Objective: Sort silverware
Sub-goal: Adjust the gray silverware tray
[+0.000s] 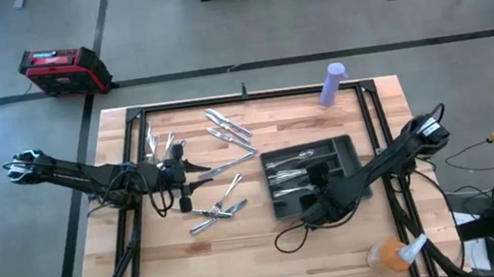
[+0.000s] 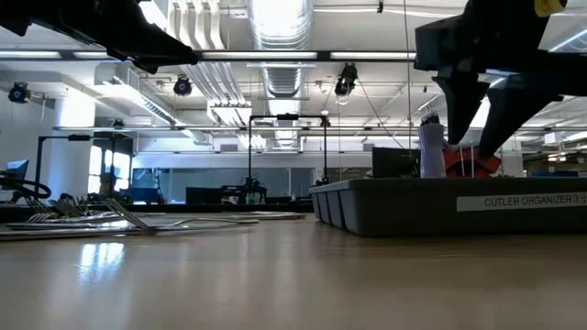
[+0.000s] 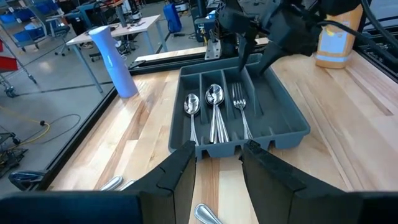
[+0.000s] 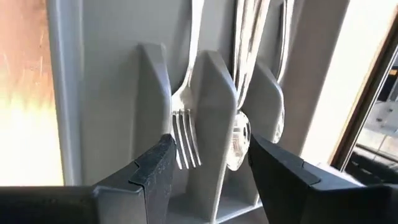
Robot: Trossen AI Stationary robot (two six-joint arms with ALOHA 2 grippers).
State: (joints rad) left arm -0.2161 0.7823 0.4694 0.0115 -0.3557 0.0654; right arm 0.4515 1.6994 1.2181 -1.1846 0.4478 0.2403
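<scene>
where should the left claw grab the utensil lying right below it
Take the utensil by its slim handle, coming straight down from above with the left claw spread across its width. It lies flat on the table, apart from the heap, so the handle is free.

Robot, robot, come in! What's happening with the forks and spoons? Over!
Right gripper open, hovering over the dark grey compartmented tray; a fork and spoons already inside. Left gripper open, empty, above loose shiny silverware on the wooden table. Nothing blocking.

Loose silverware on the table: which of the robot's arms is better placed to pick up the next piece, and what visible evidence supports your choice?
Probably the left. The left gripper hovers open among the loose silverware, with pieces on either side of it. The right gripper is open over the tray, farther from those pieces.
</scene>
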